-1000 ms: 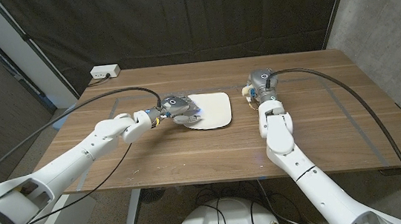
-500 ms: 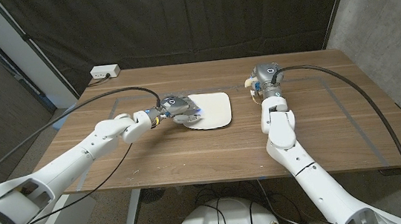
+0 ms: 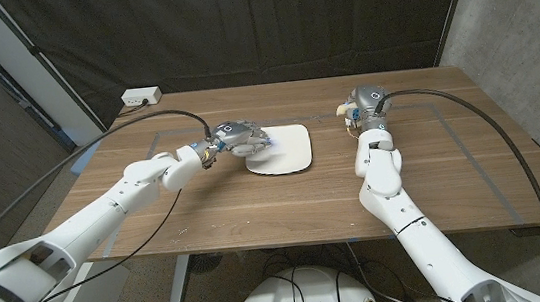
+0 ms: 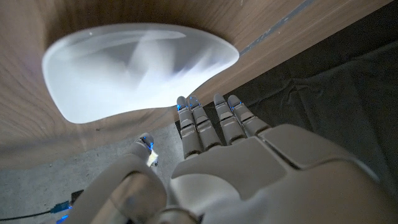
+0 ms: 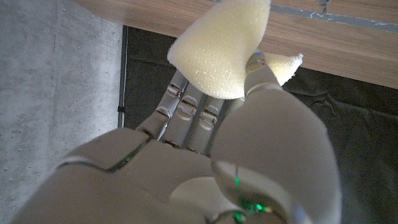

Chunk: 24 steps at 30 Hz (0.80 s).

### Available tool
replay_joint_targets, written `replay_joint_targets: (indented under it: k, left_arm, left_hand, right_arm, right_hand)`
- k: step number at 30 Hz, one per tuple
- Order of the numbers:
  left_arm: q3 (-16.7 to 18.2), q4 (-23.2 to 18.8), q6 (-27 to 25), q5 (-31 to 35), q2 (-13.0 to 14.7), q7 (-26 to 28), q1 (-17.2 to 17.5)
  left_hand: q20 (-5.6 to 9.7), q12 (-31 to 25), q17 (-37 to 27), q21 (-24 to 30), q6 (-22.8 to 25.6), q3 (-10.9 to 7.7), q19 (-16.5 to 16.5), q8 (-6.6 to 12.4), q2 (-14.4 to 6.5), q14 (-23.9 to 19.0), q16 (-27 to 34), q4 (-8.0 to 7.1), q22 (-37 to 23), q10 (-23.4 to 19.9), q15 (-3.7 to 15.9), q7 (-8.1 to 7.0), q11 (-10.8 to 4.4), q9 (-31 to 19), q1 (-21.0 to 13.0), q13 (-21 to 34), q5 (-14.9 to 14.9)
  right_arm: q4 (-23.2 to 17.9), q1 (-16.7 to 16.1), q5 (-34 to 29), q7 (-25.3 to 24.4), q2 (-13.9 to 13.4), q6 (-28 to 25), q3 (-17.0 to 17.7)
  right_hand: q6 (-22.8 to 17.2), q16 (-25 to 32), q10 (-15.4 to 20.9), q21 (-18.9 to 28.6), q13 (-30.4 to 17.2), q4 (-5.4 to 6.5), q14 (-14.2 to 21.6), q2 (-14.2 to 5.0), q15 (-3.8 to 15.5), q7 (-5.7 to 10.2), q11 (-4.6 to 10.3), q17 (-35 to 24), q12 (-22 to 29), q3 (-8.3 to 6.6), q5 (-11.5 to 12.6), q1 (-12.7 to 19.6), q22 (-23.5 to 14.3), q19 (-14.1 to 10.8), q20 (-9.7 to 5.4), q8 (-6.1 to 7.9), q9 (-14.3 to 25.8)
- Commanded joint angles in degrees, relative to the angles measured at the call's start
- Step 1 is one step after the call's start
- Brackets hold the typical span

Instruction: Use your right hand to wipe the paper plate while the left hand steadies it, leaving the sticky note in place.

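The right hand [image 3: 366,104] is raised over the far right part of the table [image 3: 256,208], well apart from the plate, and it grips a pale yellow sponge [image 5: 225,52] between thumb and fingers [image 5: 186,112]; a bit of the sponge pokes out on the hand's left side in the head view. Across the table, the left hand [image 3: 238,137] hovers at the left edge of the white paper plate [image 3: 285,151], fingers extended side by side and holding nothing. From the left wrist camera the fingertips [image 4: 211,109] reach toward the plate's rim; whether they touch it I cannot tell. The plate lies near the table's middle, slightly toward the far side. A white power strip [image 3: 141,97] sits at the far left corner.
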<state>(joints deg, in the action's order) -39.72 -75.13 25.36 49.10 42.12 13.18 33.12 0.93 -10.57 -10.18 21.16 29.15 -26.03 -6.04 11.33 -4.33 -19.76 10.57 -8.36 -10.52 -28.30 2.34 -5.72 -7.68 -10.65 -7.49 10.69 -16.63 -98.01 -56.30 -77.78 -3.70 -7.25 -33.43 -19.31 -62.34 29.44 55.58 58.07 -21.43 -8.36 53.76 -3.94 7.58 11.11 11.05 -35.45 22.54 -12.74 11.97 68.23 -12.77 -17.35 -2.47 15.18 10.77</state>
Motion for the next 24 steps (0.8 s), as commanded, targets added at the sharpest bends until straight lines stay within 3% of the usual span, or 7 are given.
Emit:
replay_joint_targets:
  k: [1, 17, 22, 24]
  left_arm:
    - [2.1, 2.2, 5.0, -10.3, -0.9, 2.0, 0.2]
    - [3.4, 6.2, 12.6, -22.9, -2.0, 3.6, 0.4]
    - [3.3, 6.5, 13.4, -24.5, -2.0, 3.7, 0.5]
    - [3.3, 6.5, 13.6, -24.9, -1.9, 3.8, 0.6]
  left_hand:
    - [-0.82, 0.1, -0.2, -0.3, -0.9, -0.29, 0.2, -0.30, 0.2, -0.3, 0.3, 0.47, -0.3, 0.4, 5.58, -0.16, 0.32, 0.0, -0.4, 0.1, -0.3]
    - [-1.57, 0.2, -0.5, -1.0, -5.7, -0.03, 1.1, -1.12, 0.9, 0.6, 0.2, 0.87, -0.4, 3.2, 4.70, -1.07, 1.14, -0.1, -0.7, 0.2, -0.3]
    - [-1.70, 0.2, -0.5, -1.2, -7.3, 0.06, 1.2, -1.33, 1.0, 0.9, 0.2, 0.89, -0.4, 3.8, 4.71, -1.52, 1.08, -0.1, -0.7, 0.2, -0.2]
    - [-1.79, 0.4, -0.5, -1.2, -7.5, 0.11, 1.2, -1.21, 1.1, 1.1, 0.2, 0.89, -0.4, 4.6, 4.64, -1.68, 1.23, -0.1, -0.7, 0.2, -0.2]
  right_arm:
    - [0.1, -0.4, 4.2, 0.8, 1.3, -1.8, 1.6]
    - [-0.7, -0.9, 8.4, 3.1, 3.1, -4.5, 3.1]
    - [-1.1, -0.7, 8.8, 5.8, 3.1, -6.0, 3.0]
    - [-1.2, -0.5, 9.0, 6.7, 3.2, -6.5, 3.0]
  right_hand:
    - [-5.5, -0.2, -0.3, 0.4, -0.3, 0.50, 0.2, -0.65, 6.06, -6.36, -0.21, -0.2, -0.5, -0.06, 0.1, -0.1, 0.1, 0.4, -5.69, -0.08, 0.4]
    - [-4.2, -2.4, -1.3, 1.1, -0.6, 1.23, -1.8, -1.33, 5.80, -6.13, -0.46, 0.5, -1.5, -0.20, -0.1, -1.3, 0.5, 1.2, -5.04, -0.38, 0.9]
    - [-2.8, -3.9, -2.5, 1.5, -0.7, 1.64, -2.8, -1.71, 5.74, -5.72, -1.04, 1.3, -2.3, -0.38, -0.2, -2.1, 0.8, 1.6, -4.69, -0.72, 1.0]
    - [-0.3, -5.4, -3.8, 1.8, -0.8, 2.15, -3.9, -1.90, 5.58, -5.39, -1.43, 2.1, -3.2, -0.40, -0.3, -3.3, 1.0, 2.2, -4.21, -1.52, 1.1]
